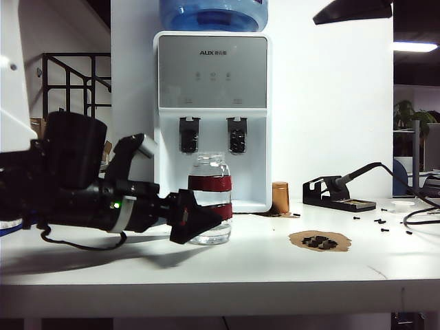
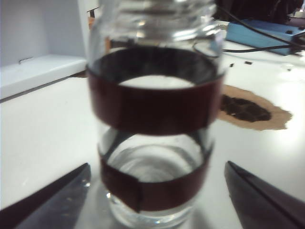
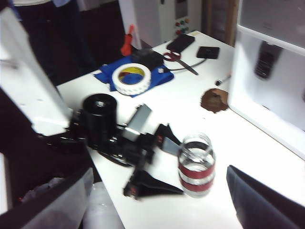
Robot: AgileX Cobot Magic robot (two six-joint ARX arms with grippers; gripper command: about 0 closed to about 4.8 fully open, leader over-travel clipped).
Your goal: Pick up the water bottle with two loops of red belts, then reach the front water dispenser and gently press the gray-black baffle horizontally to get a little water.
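A: What holds what here?

B: The water bottle (image 1: 210,199) is clear glass, narrow at the neck, with no lid. Through the wall in the left wrist view there looks to be a little clear liquid at the bottom, though I cannot be sure. A big blue jug (image 1: 214,14) sits upside down on top of the water dispenser (image 1: 213,89).

A: And the bottle's look?

B: Two dark red bands circle its body (image 2: 155,109), one above the other, with bare glass between. The lower band's end overlaps itself.

A: Where does it stand?

B: Upright on the white worktop (image 1: 227,268), just in front of the dispenser, below and between its two dark tap paddles (image 1: 189,134).

A: The arms?

B: The left gripper (image 1: 206,218) lies low and level at the bottle's base, jaws spread wide to either side of it; the left wrist view shows a clear gap on both sides. The right gripper (image 3: 157,200) is above the worktop looking down on the bottle (image 3: 196,164), jaws wide, holding nothing.

A: Anything nearby?

B: A flat brown piece with small dark parts on it, on the worktop to the right.
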